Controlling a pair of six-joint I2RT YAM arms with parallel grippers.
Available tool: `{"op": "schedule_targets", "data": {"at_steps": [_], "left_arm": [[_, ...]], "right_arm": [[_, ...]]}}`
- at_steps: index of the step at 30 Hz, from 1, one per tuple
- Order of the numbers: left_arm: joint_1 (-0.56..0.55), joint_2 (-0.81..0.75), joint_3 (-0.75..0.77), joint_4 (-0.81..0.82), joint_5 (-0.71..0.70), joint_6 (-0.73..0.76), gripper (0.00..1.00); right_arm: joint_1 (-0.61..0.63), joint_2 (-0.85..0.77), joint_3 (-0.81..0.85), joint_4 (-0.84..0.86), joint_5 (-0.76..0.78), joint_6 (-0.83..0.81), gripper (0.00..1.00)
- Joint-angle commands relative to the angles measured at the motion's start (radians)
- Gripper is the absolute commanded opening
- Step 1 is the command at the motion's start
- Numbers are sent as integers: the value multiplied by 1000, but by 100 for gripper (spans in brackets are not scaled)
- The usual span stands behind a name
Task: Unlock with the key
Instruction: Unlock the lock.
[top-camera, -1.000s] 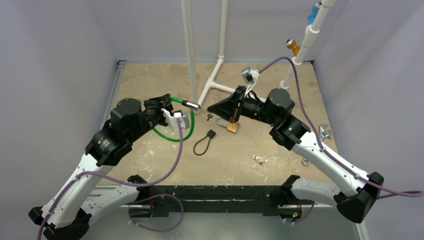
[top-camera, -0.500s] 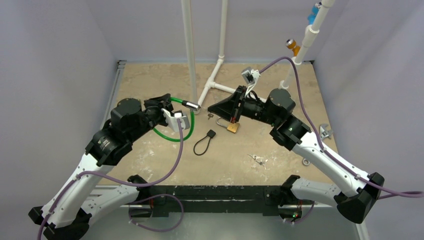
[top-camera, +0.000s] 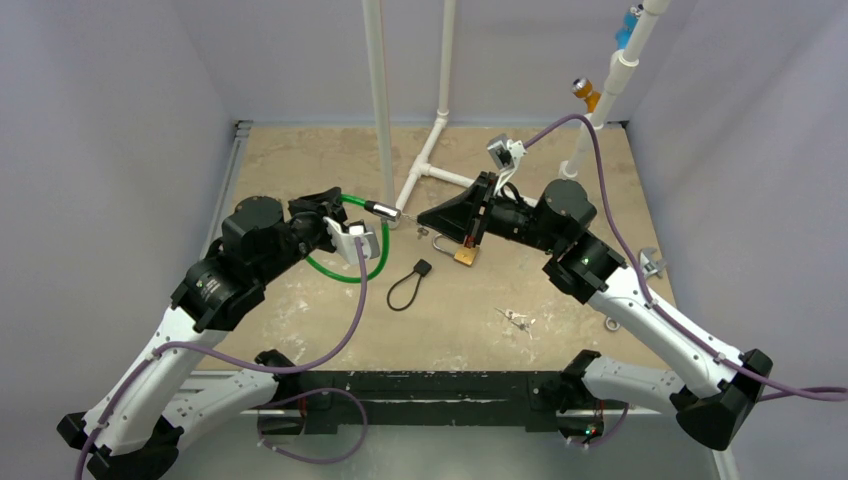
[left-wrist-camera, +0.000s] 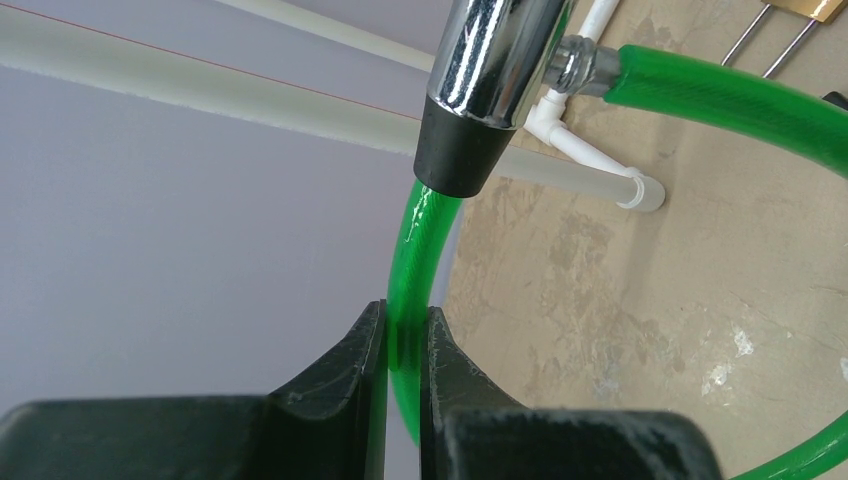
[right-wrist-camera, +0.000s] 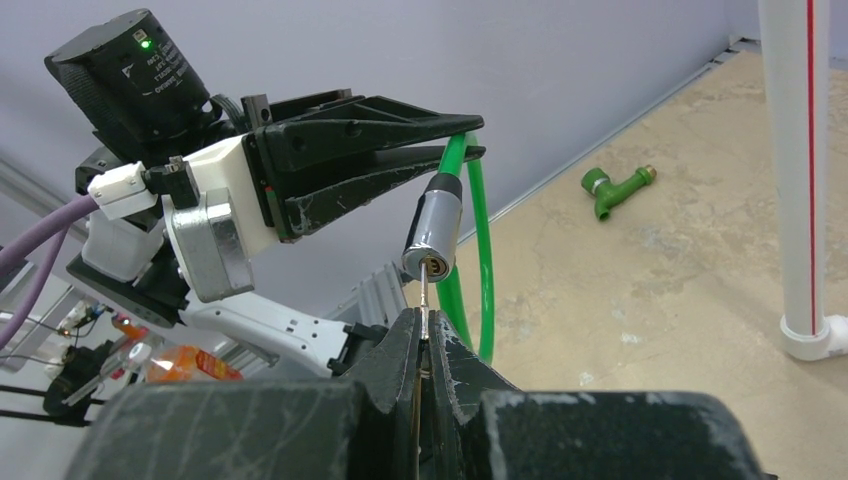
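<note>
The job looks about halfway: the left pincer (left-wrist-camera: 403, 318) is clenched on the green cable (left-wrist-camera: 404, 262) just below the chrome lock barrel (right-wrist-camera: 434, 231), holding the lock up off the surface (top-camera: 300, 150), and the right pincer (right-wrist-camera: 421, 326) is clenched on the key (right-wrist-camera: 424, 292), whose blade runs straight into the keyway at the barrel's face. How deep it sits cannot be told from the right wrist view. In the left wrist view the cable's far end, with its metal ferrule, is plugged into the side of the barrel, so I judge the lock not yet opened; what is left is the turn of the key and the pulling apart of the two ends. For room, the barrel hangs near the middle of the surface with the upright white pipe (top-camera: 378, 100) just behind it and the slanting pipe joint close by the right pincer, so a wrist roll there wants care. A brass padlock (top-camera: 466, 255) lies under the right pincer and a black loop (top-camera: 408, 285) a little nearer; the side walls stand well apart from both arms
</note>
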Motion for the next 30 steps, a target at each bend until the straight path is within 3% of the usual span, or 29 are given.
{"op": "schedule_targets", "data": {"at_steps": [1, 30], "left_arm": [[2, -9, 17, 67, 7, 4, 0], [0, -11, 17, 67, 33, 5, 0]], "right_arm": [[-2, 4, -14, 48, -12, 6, 0], [-2, -21, -16, 31, -8, -7, 0]]}}
